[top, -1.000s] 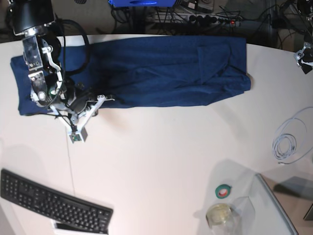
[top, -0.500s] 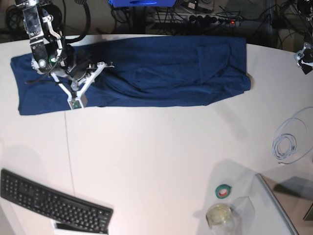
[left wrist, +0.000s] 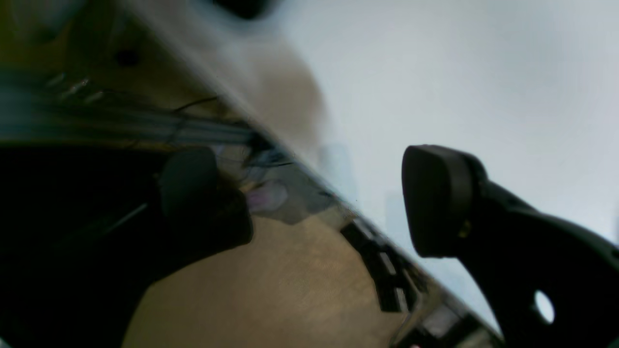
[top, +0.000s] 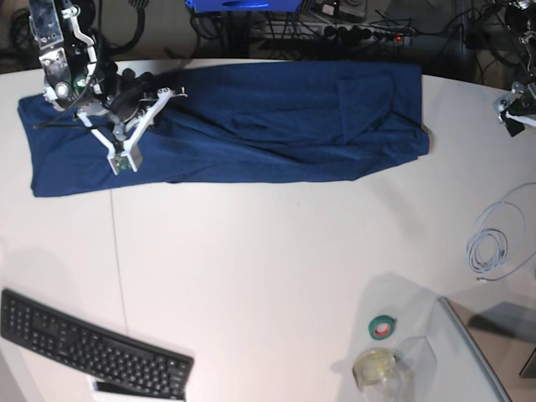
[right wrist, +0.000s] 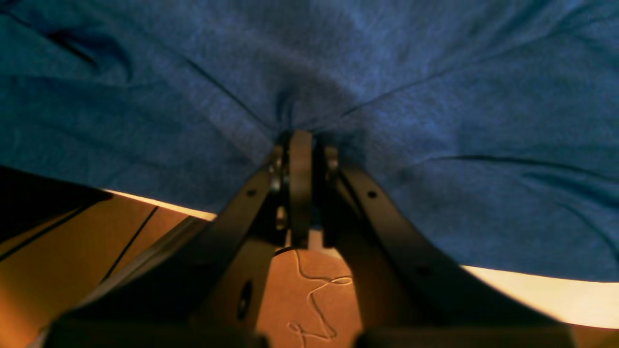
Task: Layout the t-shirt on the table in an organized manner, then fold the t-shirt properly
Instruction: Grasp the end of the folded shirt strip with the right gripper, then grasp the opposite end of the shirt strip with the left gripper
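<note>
Since the t-shirt (top: pixel 226 121) is soft, light and floppy, it is best gripped at a hem or corner, where bunching is easiest to control. It's spread lengthwise along the far side of the white surface (top: pixel 268 268). A pinch of fabric is clamped in the right claw (right wrist: pixel 300 140) by the shirt's near edge, while the left claw (left wrist: pixel 314 203) is held wide open with nothing in it, off by the surface's edge. Compared with a second ago, the right claw is further back and the near hem has been carried over the shirt.

One navy t-shirt (top: pixel 251 126) on one white table (top: pixel 268 251). One black keyboard (top: pixel 92 347) at seven o'clock, one tape roll (top: pixel 383 327), one jar (top: pixel 377 368), one coiled white cable (top: pixel 490 247) at three.
</note>
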You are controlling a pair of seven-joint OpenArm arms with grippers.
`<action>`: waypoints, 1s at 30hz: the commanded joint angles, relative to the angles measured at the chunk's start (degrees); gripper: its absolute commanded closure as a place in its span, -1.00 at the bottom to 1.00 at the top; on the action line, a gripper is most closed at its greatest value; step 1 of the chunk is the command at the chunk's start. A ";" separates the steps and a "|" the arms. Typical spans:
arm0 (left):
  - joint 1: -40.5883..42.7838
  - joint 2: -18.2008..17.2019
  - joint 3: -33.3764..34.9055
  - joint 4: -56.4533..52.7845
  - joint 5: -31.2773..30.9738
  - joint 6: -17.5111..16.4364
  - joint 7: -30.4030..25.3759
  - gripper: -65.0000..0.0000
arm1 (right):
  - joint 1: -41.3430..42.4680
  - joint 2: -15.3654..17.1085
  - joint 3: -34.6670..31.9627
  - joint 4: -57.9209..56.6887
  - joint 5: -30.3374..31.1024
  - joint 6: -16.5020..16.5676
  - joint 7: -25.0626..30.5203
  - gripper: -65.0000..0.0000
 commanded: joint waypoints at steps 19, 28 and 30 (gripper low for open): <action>0.82 8.51 1.00 16.11 0.37 -33.54 -0.21 0.09 | -5.64 -3.98 21.30 8.95 0.49 -0.10 5.98 -0.07; 0.73 10.71 3.98 18.57 0.28 -41.41 -0.21 1.00 | -7.31 -3.98 21.83 8.87 0.40 -0.10 6.15 -0.07; -0.50 10.80 3.98 16.46 -0.78 -41.41 -0.30 1.00 | -7.75 -3.98 21.74 8.87 0.40 -0.10 6.15 -0.07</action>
